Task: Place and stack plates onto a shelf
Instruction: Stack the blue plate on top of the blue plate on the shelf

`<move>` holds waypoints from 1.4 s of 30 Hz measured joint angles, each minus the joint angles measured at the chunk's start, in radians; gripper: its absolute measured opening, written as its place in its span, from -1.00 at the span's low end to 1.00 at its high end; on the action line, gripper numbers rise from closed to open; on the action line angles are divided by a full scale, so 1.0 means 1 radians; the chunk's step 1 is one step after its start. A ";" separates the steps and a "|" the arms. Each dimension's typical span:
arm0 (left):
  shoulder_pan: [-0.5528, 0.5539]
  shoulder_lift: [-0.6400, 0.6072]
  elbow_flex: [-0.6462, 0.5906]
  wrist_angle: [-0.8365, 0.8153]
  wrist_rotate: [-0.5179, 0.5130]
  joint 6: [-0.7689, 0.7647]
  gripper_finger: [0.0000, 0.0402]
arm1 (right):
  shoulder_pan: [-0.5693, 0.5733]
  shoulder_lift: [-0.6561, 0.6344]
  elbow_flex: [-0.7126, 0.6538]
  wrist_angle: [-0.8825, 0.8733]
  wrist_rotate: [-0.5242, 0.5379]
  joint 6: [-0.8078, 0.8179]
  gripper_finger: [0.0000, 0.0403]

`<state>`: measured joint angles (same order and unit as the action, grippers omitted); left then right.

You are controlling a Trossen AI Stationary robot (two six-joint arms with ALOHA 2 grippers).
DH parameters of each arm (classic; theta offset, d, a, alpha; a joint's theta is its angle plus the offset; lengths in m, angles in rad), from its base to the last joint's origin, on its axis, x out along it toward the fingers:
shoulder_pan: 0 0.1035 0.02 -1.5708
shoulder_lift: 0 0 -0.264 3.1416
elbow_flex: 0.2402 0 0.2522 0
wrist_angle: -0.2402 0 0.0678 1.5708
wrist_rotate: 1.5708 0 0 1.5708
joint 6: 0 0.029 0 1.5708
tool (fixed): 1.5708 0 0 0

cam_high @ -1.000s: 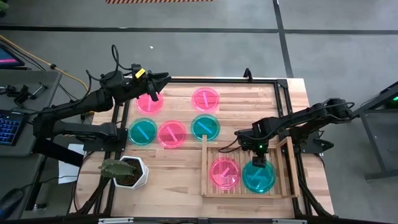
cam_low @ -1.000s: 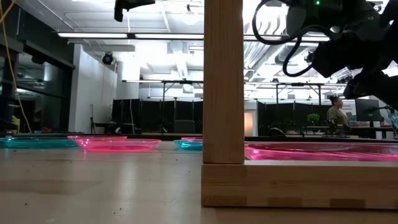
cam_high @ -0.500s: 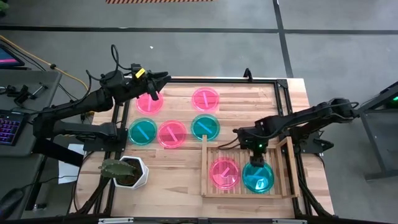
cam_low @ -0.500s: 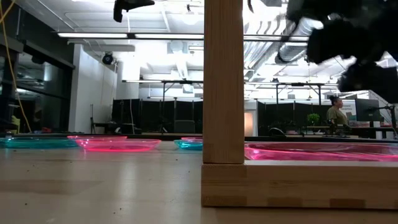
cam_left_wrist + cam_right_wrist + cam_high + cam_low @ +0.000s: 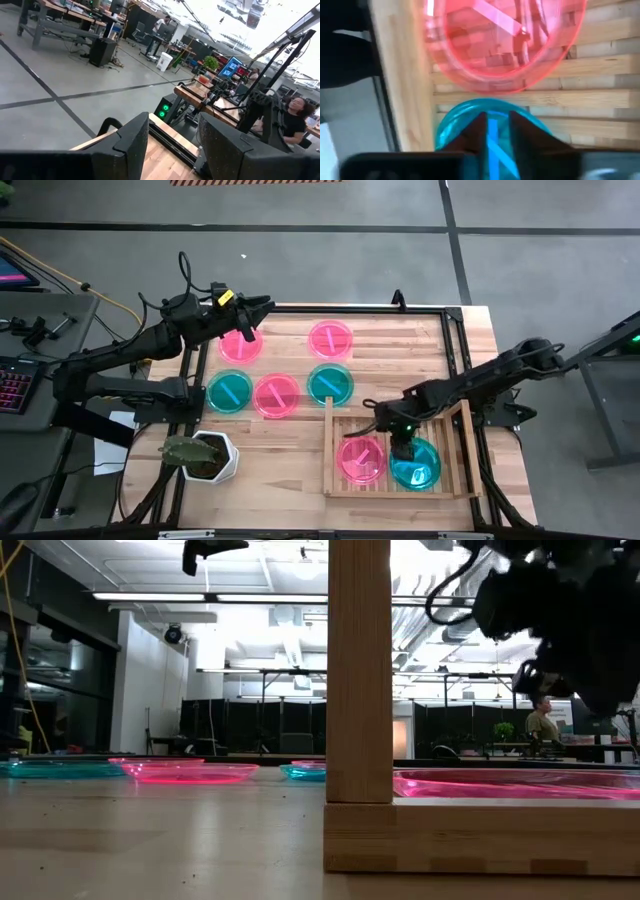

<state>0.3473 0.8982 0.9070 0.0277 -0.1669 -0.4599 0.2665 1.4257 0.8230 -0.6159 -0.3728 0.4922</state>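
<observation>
The right gripper (image 5: 402, 448) reaches low over the shelf (image 5: 332, 450), jaws closing over a teal plate (image 5: 416, 464).

No readable text, labels, brands or nos. in any view. Yellow tag (image 5: 226, 297) on left arm near its claw: markings too small to read. Screens in the room behind, e.g. blue monitor (image 5: 231, 66): nothing legible.
</observation>
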 joint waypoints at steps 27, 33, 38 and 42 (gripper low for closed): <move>0.000 0.000 0.000 -0.001 -0.001 0.000 -0.20 | 0.014 0.163 -0.001 -0.049 0.024 0.056 -1.00; 0.000 0.000 0.000 -0.001 -0.002 0.000 -0.20 | 0.014 0.134 -0.001 -0.085 0.032 0.042 -1.00; 0.000 0.000 0.000 -0.001 -0.002 0.000 -0.20 | 0.014 0.054 0.000 -0.112 0.091 0.069 -1.00; 0.000 0.000 0.000 0.000 -0.002 0.000 -0.20 | 0.017 -0.045 0.000 -0.116 0.115 0.142 -1.00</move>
<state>0.3470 0.8985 0.9070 0.0273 -0.1688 -0.4601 0.2836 1.3808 0.8227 -0.7315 -0.2581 0.6343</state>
